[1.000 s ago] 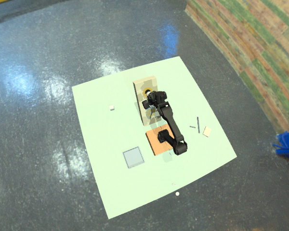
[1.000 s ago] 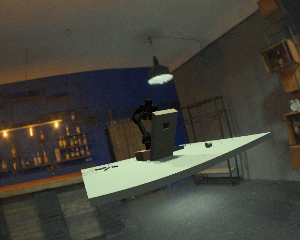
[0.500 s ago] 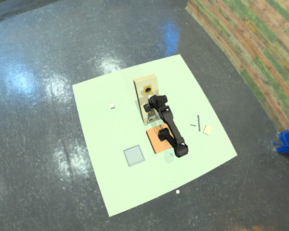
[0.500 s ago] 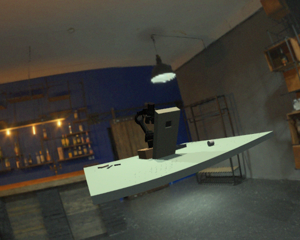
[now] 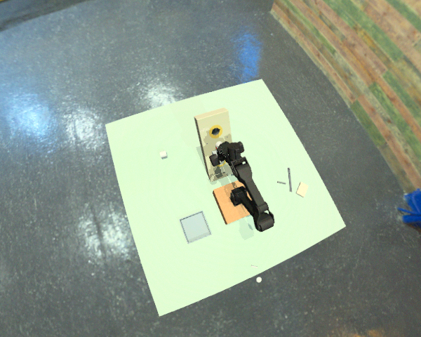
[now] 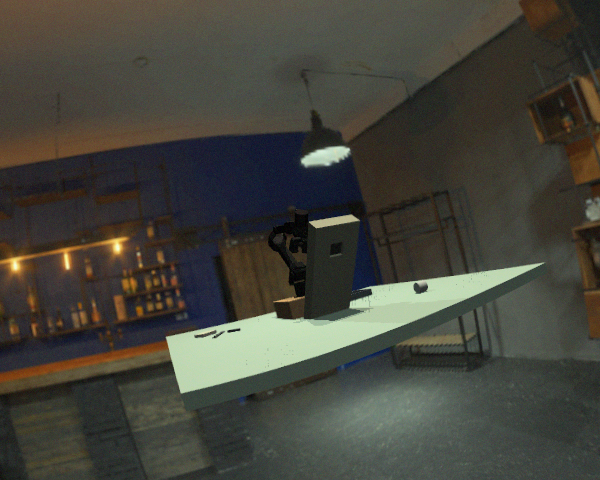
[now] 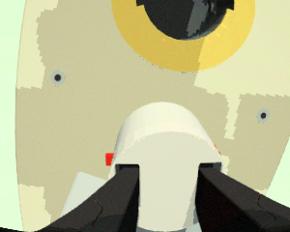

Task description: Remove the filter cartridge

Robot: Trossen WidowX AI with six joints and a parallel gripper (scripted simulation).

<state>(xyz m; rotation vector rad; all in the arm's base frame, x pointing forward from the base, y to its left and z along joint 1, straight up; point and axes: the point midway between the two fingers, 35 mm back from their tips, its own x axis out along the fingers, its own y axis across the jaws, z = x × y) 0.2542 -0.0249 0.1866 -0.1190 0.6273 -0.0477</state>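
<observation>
The white round filter cartridge [image 7: 164,145] [image 5: 218,144] is out of its socket and in front of the upright beige service panel [image 5: 205,126] [image 6: 325,284] [image 7: 87,111]. My gripper [image 7: 166,173] is shut on the cartridge, with one dark finger on each side. The cartridge's slotted face is in view between the fingers. The empty dark socket [image 7: 179,16] [image 5: 215,131] has a yellow ring and lies above the cartridge in the wrist view. The shallow grey tray [image 5: 196,227] lies on the table, well away from the gripper.
The orange base block [image 5: 223,203] [image 6: 288,308] is between panel and tray. Two small screw holes show lower on the panel. A small white cylinder [image 5: 163,154] [image 6: 420,286] stands left. Thin dark rods [image 5: 290,179] and a beige block [image 5: 302,189] lie right.
</observation>
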